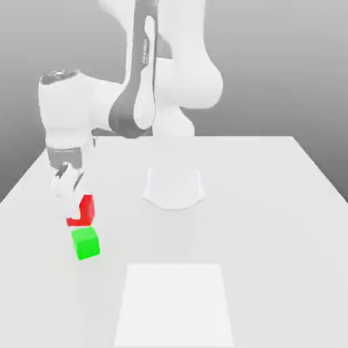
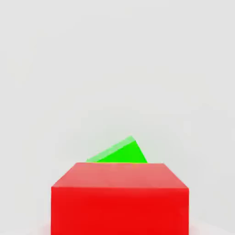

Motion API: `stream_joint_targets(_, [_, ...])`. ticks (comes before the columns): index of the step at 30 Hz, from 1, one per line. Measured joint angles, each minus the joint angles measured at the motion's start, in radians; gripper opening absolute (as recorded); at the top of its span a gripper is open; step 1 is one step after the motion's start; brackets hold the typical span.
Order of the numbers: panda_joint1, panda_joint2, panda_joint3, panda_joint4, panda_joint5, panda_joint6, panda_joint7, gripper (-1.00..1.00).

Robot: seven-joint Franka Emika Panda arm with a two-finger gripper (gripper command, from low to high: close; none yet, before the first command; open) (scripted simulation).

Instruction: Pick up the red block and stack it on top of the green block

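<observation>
Exterior view: I have the gripper (image 1: pixel 73 210) low on the exterior view's left, pointing down, its jaws closed on the red block (image 1: pixel 88 210). Part of the block is hidden behind the white gripper, leaving a bright red L-shaped patch with straight edges. Its full outline, and so any long axis, I cannot read here. The green block (image 1: pixel 85 243) is just on the near side of the red one, on the table (image 1: pixel 272 231). It is a compact cube with sides of similar length, so I log no clear long axis; it is turned at an angle to the table's near-far line, top and side faces visible. I cannot tell whether the red block touches it or the table. Table: smooth, pale grey, plain. Nearer me, at the middle, lies a flat white panel (image 1: pixel 174 306) with straight edges. Arm (image 1: pixel 187 75): rounded, glossy white casings, dark grey parts.

Hand view: the red block is square to the camera, its long upper edge running straight across; flat faces, crisp corners, uniform red, one face paler. The green block, partly covered by it, is turned obliquely relative to it, showing a lighter strip along one face.
</observation>
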Motion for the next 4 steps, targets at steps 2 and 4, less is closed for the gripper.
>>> stream_joint_targets(2, [0.009, 0.064, 0.002, 0.002, 0.031, 0.061, -0.021, 1.0])
stream_joint_targets(4, [0.01, 0.064, 0.002, 0.002, 0.031, 0.061, -0.021, 1.0])
